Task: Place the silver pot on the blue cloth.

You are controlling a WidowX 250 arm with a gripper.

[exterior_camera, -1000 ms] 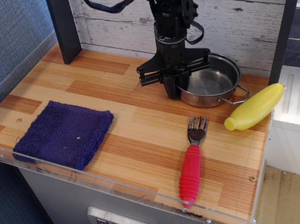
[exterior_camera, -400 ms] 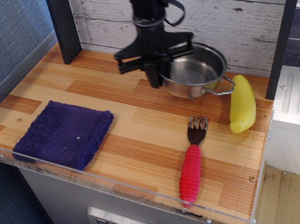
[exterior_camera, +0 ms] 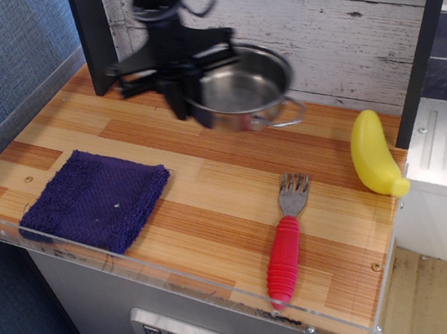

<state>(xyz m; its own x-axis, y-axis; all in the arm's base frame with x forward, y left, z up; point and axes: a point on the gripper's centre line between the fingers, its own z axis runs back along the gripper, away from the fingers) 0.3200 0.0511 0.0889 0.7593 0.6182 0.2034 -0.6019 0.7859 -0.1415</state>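
Note:
The silver pot (exterior_camera: 246, 90) is lifted off the wooden counter, held at its left rim by my gripper (exterior_camera: 178, 99), which is shut on it. The pot hangs near the back wall, above the middle of the counter, with one wire handle (exterior_camera: 281, 116) pointing toward the front right. The blue cloth (exterior_camera: 94, 199) lies flat at the front left of the counter, well to the left of and in front of the pot. The gripper and pot are motion-blurred.
A fork with a red handle (exterior_camera: 287, 245) lies at the front centre-right. A yellow banana-shaped toy (exterior_camera: 375, 154) lies at the right edge. A dark post (exterior_camera: 92, 36) stands at the back left. The counter (exterior_camera: 209, 185) has a clear plastic front lip.
My gripper has lifted the pot and carried it left along the back wall. The yellow toy was knocked and turned, ending more upright at the right edge.

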